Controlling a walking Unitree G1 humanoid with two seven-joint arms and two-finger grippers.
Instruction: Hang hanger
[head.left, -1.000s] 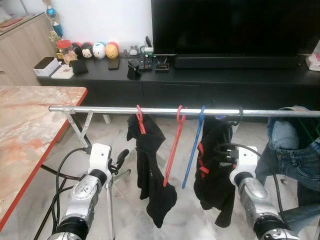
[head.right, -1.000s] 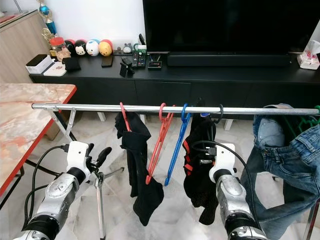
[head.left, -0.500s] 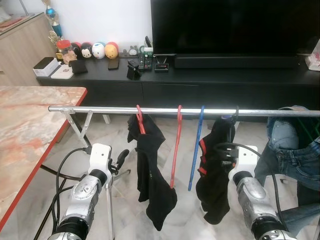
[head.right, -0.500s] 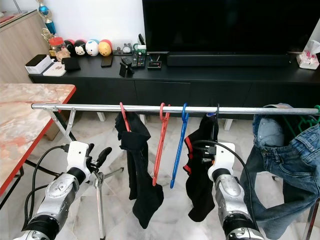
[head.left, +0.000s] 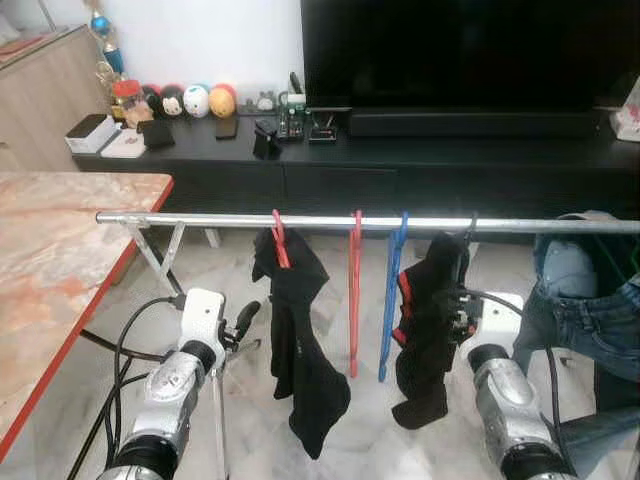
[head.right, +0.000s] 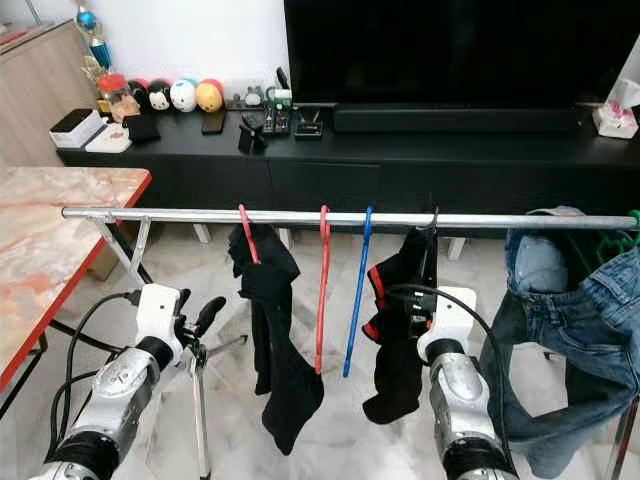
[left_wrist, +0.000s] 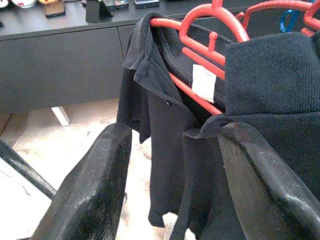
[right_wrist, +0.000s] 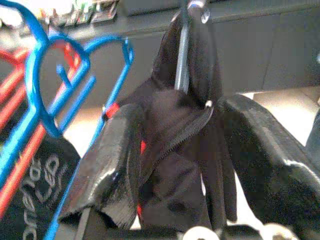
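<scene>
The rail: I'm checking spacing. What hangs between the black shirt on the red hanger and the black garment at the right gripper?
Two bare hangers, seen in both eye views: a red hanger, then a blue hanger, both hooked on the rail.

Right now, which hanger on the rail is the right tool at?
The dark hanger carrying the black jacket, left of the jeans. The right tool straddles that jacket; the bare blue hanger and red hanger hang to its left.

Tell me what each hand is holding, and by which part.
The left hand is open, holding nothing. The right hand has its fingers either side of the black garment on the dark hanger; whether it grips cannot be told.
</scene>
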